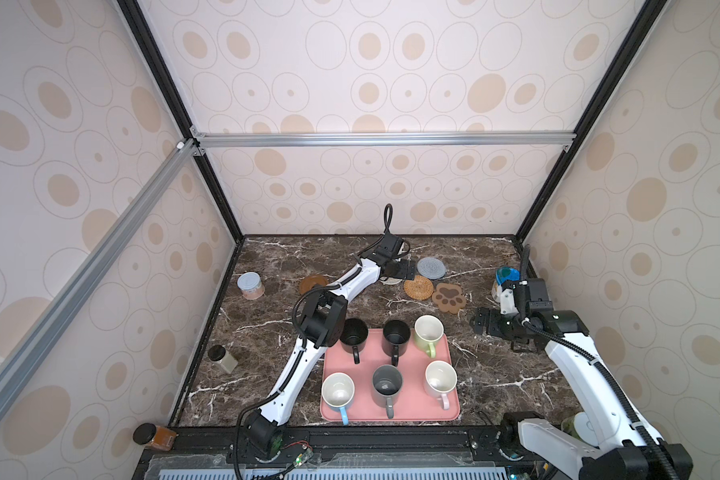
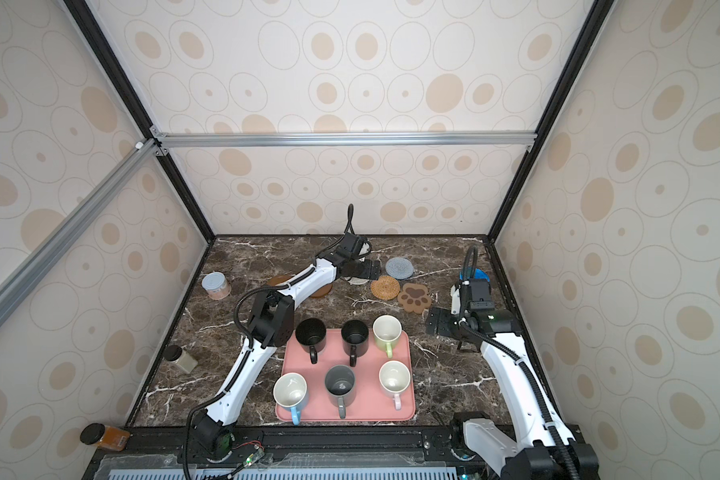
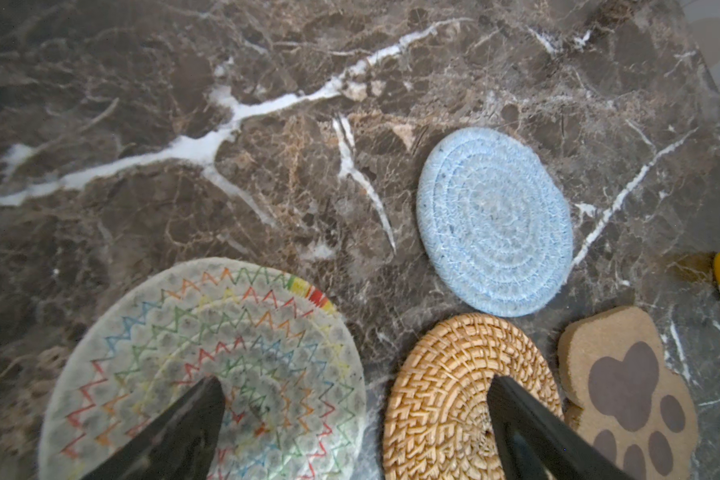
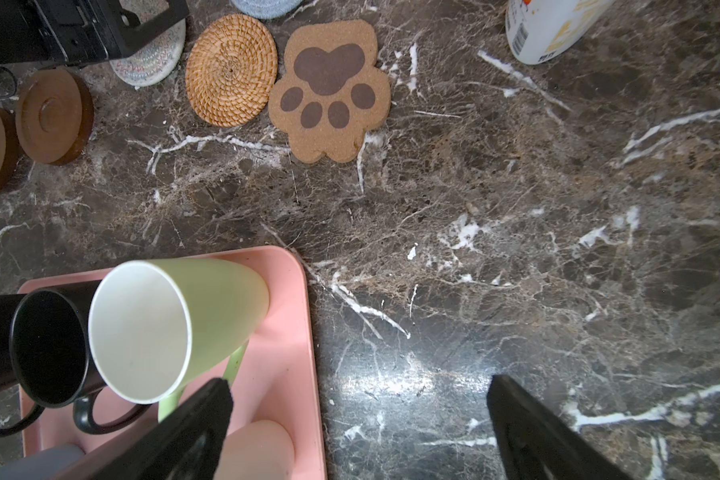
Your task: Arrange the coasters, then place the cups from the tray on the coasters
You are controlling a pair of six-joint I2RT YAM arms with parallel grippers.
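Six coasters lie loosely grouped on the far half of the dark veined marble table (image 1: 258,316). There is a grey-blue woven round coaster (image 1: 431,268), and a tan rattan round coaster (image 1: 418,288) just beside a brown paw-shaped cork coaster (image 1: 449,297). A cream woven coaster (image 3: 208,353) with zigzag stitching lies next to the rattan one, and two brown wooden disc coasters (image 4: 55,116) sit close together further left.

The left gripper (image 3: 355,379) hangs over the cream and rattan mats, jaws spread wide and holding nothing. One finger shows over each mat, but contact cannot be told. The right gripper (image 4: 358,380) is likewise spread and empty above bare marble, just beside the far right corner of the large pink rectangular tray (image 1: 413,395).

All six mugs stand upright on that tray: two black mugs (image 1: 354,334), a light green mug (image 1: 428,330), a white mug with a blue handle (image 1: 337,390), a grey mug (image 1: 387,384) and a white mug with a pink handle (image 1: 440,378).

The coasters look light and thin. The woven ones would probably flex, so a pinch at the edge, or a flat push along the marble, seems safest. The wooden discs and cork paw look stiff. The mugs appear hard, glossy, breakable and heavier. A hold across the rim wall, one finger inside, should slip less than one on the handle.
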